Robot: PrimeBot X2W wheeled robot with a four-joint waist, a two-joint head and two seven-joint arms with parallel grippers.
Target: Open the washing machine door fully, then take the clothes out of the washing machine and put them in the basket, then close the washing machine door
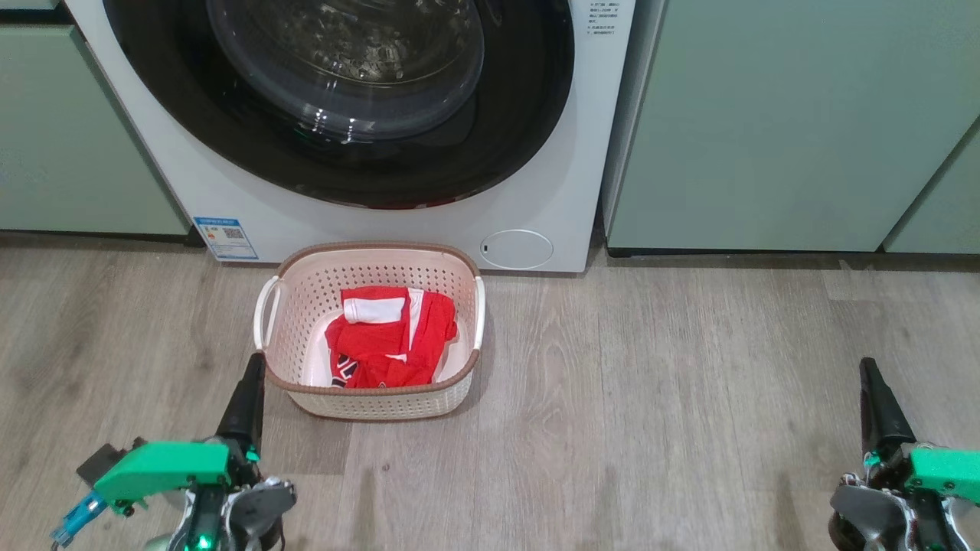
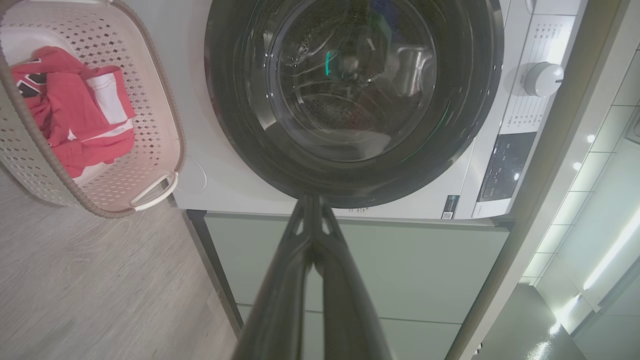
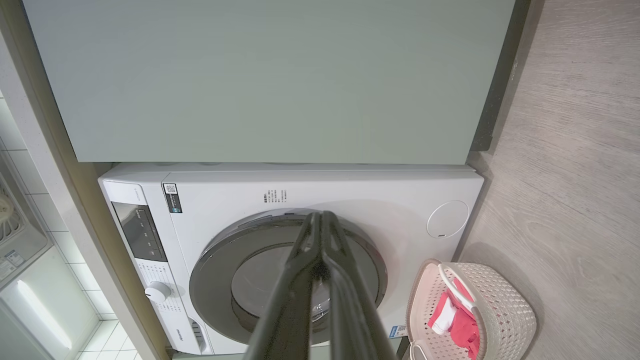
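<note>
A: What could go wrong from here?

B: Mostly the left gripper (image 1: 255,367). Its 2 fingers are pressed together on nothing, and the tip sits just beside the near left corner of the basket (image 1: 383,402). I'd guess a careless swing to the right would nudge or tip it.

A: And the right gripper (image 1: 869,371)?

B: Closed too and empty, well apart from everything, over bare floor (image 1: 651,383).

A: The door?

B: The washing machine door (image 1: 528,115) looks flush against the washing machine (image 1: 566,207) in all 3 views. I cannot tell whether the latch caught. If it hasn't, the door could drift open.

A: Anything left inside?

B: Glare on the window hides most of the drum. A faint reddish patch shows in the left wrist view, but it may be a reflection, so a missed garment is possible.

A: What's in the basket?

B: The clothes (image 1: 390,337), a crumpled red heap with white trim, lying on the bottom well below the rim. The basket stands on the floor just in front of the machine, beneath the door.
</note>
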